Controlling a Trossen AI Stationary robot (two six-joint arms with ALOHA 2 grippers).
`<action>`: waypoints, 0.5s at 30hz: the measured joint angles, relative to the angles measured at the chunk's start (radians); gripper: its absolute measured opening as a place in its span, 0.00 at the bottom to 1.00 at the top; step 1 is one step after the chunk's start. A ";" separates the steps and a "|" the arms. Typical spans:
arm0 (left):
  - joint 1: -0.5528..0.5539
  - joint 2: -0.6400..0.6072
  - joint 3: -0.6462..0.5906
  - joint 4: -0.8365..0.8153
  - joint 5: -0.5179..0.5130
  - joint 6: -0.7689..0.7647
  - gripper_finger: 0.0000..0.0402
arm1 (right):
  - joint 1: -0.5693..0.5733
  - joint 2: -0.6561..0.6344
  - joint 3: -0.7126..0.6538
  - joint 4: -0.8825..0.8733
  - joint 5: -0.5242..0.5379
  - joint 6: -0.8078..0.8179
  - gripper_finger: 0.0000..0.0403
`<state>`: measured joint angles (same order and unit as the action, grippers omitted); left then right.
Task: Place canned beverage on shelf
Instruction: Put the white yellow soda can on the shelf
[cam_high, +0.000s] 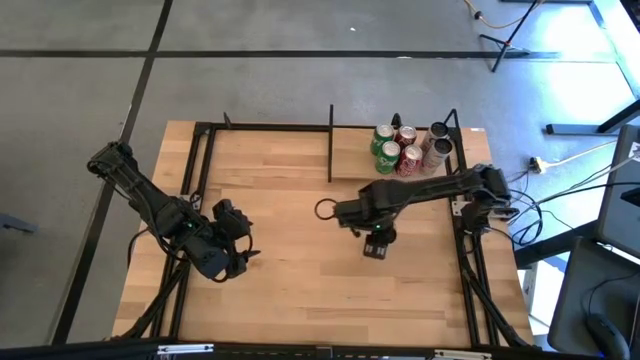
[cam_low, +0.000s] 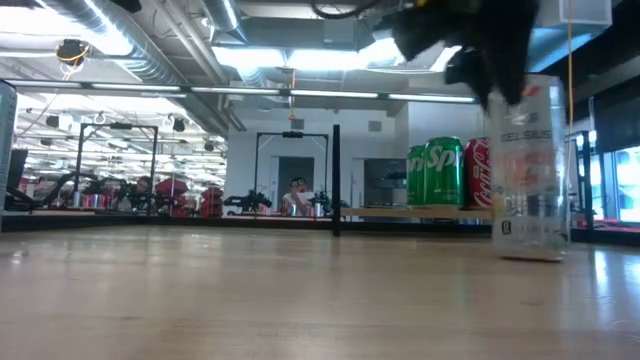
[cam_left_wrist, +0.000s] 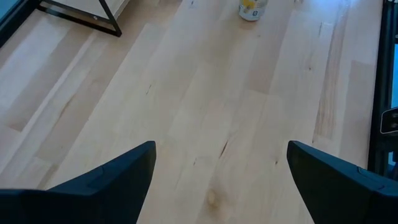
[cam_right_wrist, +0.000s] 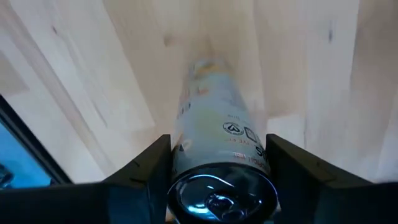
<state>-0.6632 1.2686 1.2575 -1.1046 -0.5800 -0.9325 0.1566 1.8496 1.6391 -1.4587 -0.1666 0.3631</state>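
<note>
Nearest in the low view: bare bench (cam_low: 250, 300), pale butcher-block wood, long planks with a smooth sheen.

One white can (cam_low: 530, 170) stands upright on the bench, slim cylinder with grey lettering, base flat on the wood. The right claw (cam_right_wrist: 217, 171) comes down over it from above: in the right wrist view the two dark fingers (cam_right_wrist: 146, 165) sit one on each side of the can's upper wall, still opening, the silver lid with pull-tab showing between them. Claw opening over the white can. In the high view this claw (cam_high: 374, 240) is near the middle of the bench, forward of the shelf and well apart from it.

Left claw (cam_left_wrist: 217, 180) waits over the bench's left part, fingers wide apart, nothing between them, only bare wood below. High view places it (cam_high: 235, 255) well clear of the white can.

Farther back: shelf (cam_high: 440, 168), a small light-wood board at the bench's far right corner, framed by thin black metal bars. Cans on it, counted from above: two green cans (cam_high: 385, 145), two red cans (cam_high: 408, 148), two more of a paler colour at the right end, labels too small to read. Six in all, standing upright, packed touching one another.

One black upright post (cam_low: 336, 180) stands left of the shelf.
</note>
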 joint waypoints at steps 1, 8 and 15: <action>0.000 0.000 0.000 -0.001 0.001 0.000 0.87 | 0.000 0.019 0.021 0.003 0.010 -0.007 0.51; 0.000 0.000 0.000 0.002 0.021 0.000 0.87 | 0.000 0.055 0.120 0.034 0.043 -0.029 0.62; 0.000 0.000 0.000 0.000 0.021 0.001 0.87 | 0.001 0.052 0.134 0.028 0.043 -0.022 0.78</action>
<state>-0.6632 1.2686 1.2575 -1.1046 -0.5594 -0.9315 0.1578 1.9018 1.7729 -1.4305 -0.1234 0.3415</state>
